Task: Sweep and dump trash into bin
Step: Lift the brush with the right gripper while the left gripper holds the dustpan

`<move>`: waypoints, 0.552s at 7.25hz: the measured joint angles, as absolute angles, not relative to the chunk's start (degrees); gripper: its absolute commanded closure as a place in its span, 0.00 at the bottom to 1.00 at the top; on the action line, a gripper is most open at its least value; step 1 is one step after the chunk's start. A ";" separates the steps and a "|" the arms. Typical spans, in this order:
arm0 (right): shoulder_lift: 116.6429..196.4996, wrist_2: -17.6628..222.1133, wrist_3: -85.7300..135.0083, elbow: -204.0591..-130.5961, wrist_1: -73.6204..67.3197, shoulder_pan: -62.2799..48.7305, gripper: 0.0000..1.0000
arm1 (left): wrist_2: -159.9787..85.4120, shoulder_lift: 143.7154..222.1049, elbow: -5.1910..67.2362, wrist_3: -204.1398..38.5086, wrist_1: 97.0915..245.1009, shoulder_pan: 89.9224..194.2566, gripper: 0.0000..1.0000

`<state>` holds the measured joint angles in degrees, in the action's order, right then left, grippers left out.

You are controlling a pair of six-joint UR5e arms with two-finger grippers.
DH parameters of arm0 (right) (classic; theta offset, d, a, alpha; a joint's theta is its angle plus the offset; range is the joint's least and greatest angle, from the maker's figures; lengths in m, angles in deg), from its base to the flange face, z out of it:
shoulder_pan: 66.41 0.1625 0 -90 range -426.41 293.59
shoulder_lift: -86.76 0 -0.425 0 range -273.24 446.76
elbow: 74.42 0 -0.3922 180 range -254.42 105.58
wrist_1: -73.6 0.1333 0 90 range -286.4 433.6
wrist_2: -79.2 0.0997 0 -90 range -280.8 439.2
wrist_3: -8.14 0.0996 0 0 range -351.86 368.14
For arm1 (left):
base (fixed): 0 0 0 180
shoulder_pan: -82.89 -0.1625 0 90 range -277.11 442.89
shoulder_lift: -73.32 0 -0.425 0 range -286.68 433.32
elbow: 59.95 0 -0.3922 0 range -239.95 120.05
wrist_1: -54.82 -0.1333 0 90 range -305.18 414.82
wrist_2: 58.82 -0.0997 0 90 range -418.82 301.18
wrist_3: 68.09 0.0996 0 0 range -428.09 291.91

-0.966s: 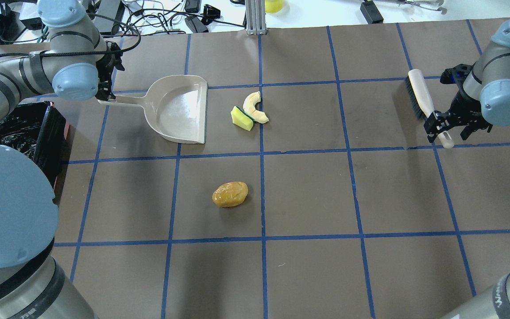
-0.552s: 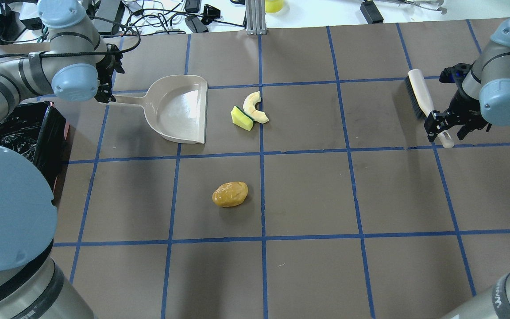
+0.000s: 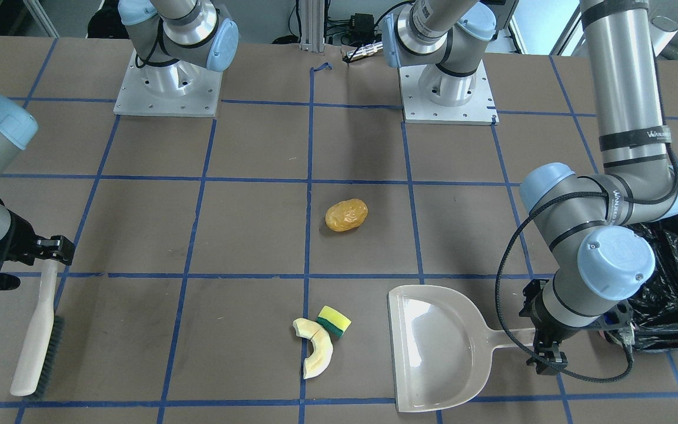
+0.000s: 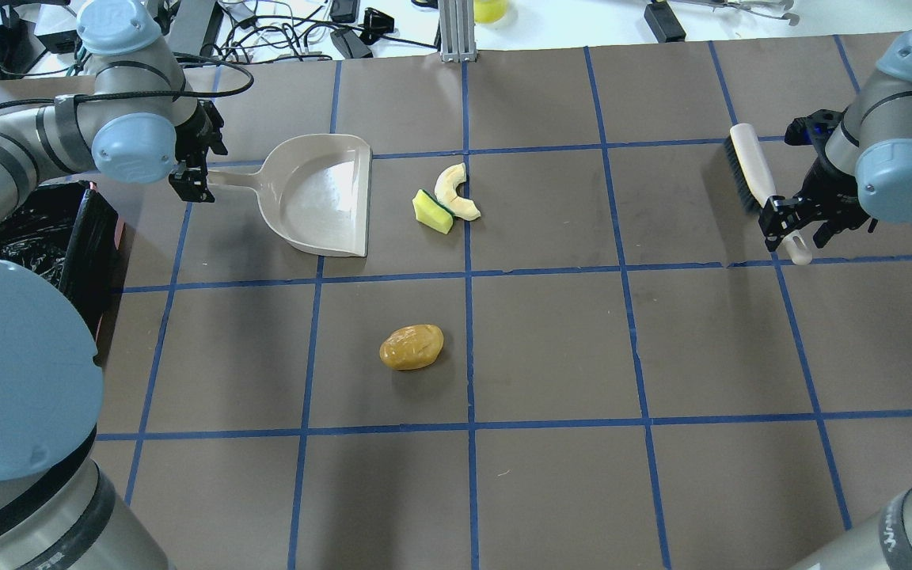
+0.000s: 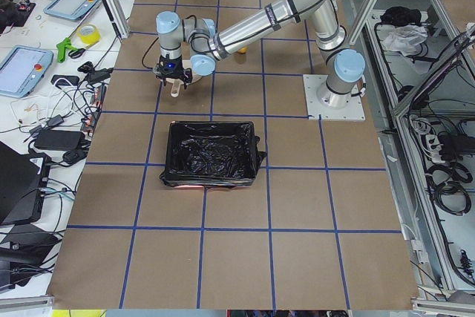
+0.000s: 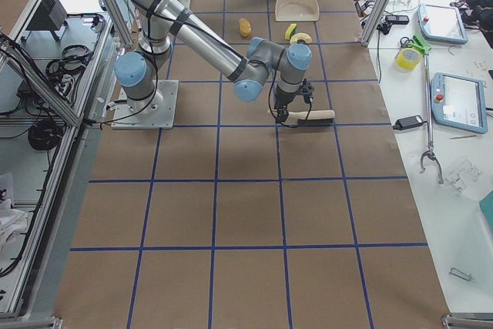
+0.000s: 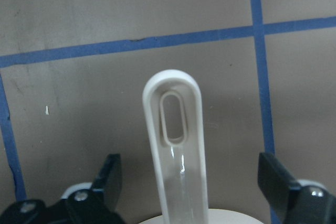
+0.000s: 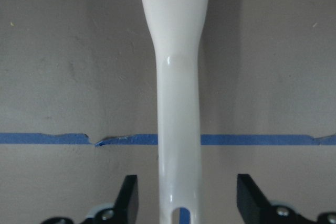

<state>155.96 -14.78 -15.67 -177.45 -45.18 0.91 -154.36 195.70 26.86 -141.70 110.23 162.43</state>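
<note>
Both wide open, holding nothing: left gripper straddles dustpan handle, right gripper straddles brush handle. Centre each, lower fully, close squarely. Slice touches sponge near dustpan; potato well apart; bin on robot's left.

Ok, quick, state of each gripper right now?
Left gripper: open, straddling the dustpan handle, not gripping.
Right gripper: open, straddling the brush handle, not gripping.
</note>
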 measured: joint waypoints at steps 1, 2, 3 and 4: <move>155.96 -14.76 -15.73 -177.41 -45.14 0.91 0.89 | -154.31 195.79 26.90 -141.81 110.34 162.43 1.00; 155.98 -14.76 -15.75 -177.37 -45.07 0.92 0.96 | -154.08 195.73 26.99 -141.87 110.40 162.43 1.00; 156.01 -14.73 -15.76 -177.36 -45.01 0.92 0.97 | -153.82 195.54 27.08 -141.94 110.41 162.44 1.00; 156.04 -14.69 -15.77 -177.35 -44.98 0.92 0.99 | -153.84 195.31 27.10 -141.98 110.38 162.44 1.00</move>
